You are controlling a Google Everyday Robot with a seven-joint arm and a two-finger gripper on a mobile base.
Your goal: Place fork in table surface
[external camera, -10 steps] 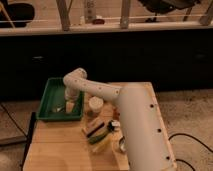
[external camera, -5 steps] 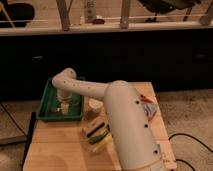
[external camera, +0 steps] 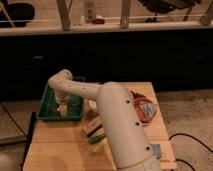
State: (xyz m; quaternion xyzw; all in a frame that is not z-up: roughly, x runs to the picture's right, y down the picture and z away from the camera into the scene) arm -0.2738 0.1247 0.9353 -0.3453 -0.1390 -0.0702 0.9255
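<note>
Gripper: the gripper (external camera: 62,106) hangs low inside the tray (external camera: 46,104), at the end of the arm (external camera: 117,120). We cannot tell if it is wide, narrow or holding something.
Fork: we cannot make it out. We judge it lies under the gripper, inside the tray, so not yet on the table (external camera: 55,147).
Risk, grip: a thin metal handle lying flat is hard to catch. If the gripper closes too high or off centre, we think the fork may slip or turn and drop back.
Risk, tray wall: the wall stands close around the gripper. If the gripper moves sideways before it has risen enough, the fork or the gripper may hit the rim and push the tray.
Risk, placing: a brown-and-black block and some vegetables lie near the gripper, toward the camera. If the fork is let go above them, it may land on them or roll off the edge.
Tray: it holds the gripper and a small pale thing just under it, which we cannot name. The rest of its floor looks dark green.
Table: it carries the tray, the block, the vegetables and a red bag (external camera: 144,107), well apart from the gripper on the far side of the arm.
</note>
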